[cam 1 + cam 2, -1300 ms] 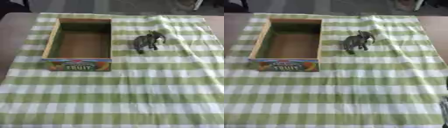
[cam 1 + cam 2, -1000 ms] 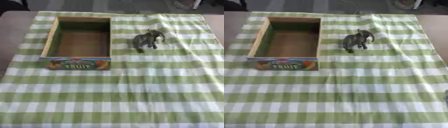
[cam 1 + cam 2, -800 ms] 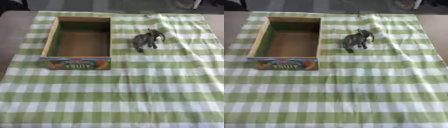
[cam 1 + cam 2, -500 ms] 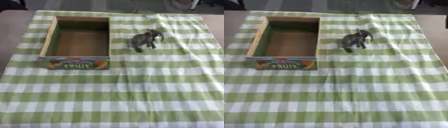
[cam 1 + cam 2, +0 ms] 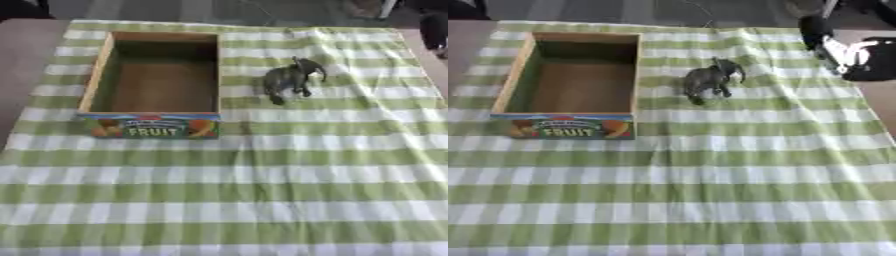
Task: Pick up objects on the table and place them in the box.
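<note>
Toy elephant (image 5: 293, 79), grey and standing upright, waits on the green-checked cloth (image 5: 262, 175) covering the surface, just right of the empty fruit box (image 5: 156, 85) and apart from it. It looks rigid, light and hard, best pinched across the body rather than by trunk or legs. The right hand (image 5: 839, 50) hangs at the far right edge; its fingers are spread wide.

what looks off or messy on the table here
Nothing spilled or broken. The green checked cloth is rumpled, with creases running down its right side past the toy elephant, which stands upright. The box sits straight and looks empty. The right hand shows at the upper right edge.
</note>
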